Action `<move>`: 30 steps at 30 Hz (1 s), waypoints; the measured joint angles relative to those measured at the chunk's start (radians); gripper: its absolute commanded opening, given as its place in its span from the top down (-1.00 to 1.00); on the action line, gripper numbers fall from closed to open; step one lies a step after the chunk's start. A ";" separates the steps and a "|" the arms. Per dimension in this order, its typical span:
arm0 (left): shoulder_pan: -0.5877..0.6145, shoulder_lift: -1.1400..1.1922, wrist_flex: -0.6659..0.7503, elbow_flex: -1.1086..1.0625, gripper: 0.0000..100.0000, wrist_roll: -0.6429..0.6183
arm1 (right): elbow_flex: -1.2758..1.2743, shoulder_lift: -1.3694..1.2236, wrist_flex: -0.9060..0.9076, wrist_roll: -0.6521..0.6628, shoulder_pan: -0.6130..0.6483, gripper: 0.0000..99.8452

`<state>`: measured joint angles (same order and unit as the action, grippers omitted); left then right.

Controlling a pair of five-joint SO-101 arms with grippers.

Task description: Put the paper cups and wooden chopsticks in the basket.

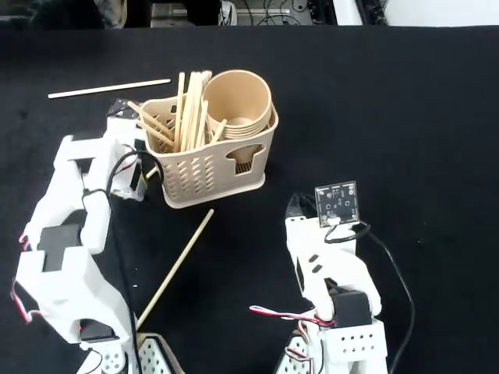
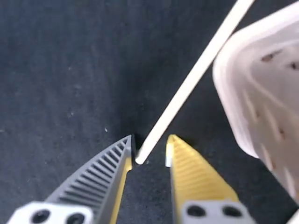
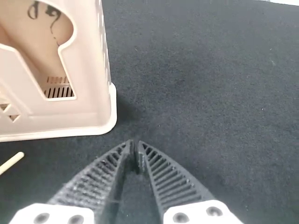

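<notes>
While the black tabletop [image 1: 405, 117] carries everything, the basket [image 1: 210, 167] stands near its centre, with the stacked paper cups [image 1: 238, 97] and a bundle of chopsticks [image 1: 189, 109] upright inside. Two chopsticks lie outside it: the diagonal chopstick [image 1: 173, 266] in front of the basket, between the arms, and the far chopstick [image 1: 109, 89] beyond the basket's left corner. The left gripper [image 2: 149, 149] has its jaws spread astride the near end of a third chopstick [image 2: 191, 84], whose long axis runs slantwise away from the jaws, beside the basket wall; contact cannot be confirmed. The right gripper [image 3: 136, 147] has its jaws pressed together, empty, just before the basket's corner. Closing the left jaws would probably secure that end.
</notes>
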<state>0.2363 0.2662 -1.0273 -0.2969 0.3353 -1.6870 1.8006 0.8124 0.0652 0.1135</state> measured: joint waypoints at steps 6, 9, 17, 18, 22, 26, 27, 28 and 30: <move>0.000 0.021 -0.012 0.037 0.94 0.003 | 0.000 0.000 0.000 0.000 0.000 0.97; 0.000 0.021 -0.012 0.037 0.94 0.003 | 0.000 0.000 0.000 0.000 0.000 0.97; 0.048 0.018 -0.025 0.009 0.94 0.075 | 0.000 0.000 0.000 0.000 0.000 0.97; 0.064 0.012 -0.043 0.009 0.94 0.077 | 0.000 0.000 0.000 0.000 0.000 0.97; 0.157 -0.041 -0.137 -0.031 0.94 0.147 | 0.000 0.000 0.000 0.000 0.000 0.97; 0.252 -0.123 -0.239 -0.101 0.94 0.235 | 0.000 0.000 0.000 0.000 0.000 0.97; 0.270 -0.152 -0.261 -0.126 0.93 0.259 | 0.000 0.000 0.000 0.000 0.000 0.97; 0.288 -0.180 -0.279 -0.150 0.93 0.285 | 0.000 0.000 0.000 0.000 0.000 0.97; 0.325 -0.238 -0.315 -0.199 0.93 0.336 | 0.000 0.000 0.000 0.000 0.000 0.97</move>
<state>0.5616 0.0284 -1.3418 -0.4964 0.6713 -1.6870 1.8006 0.8124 0.0652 0.1135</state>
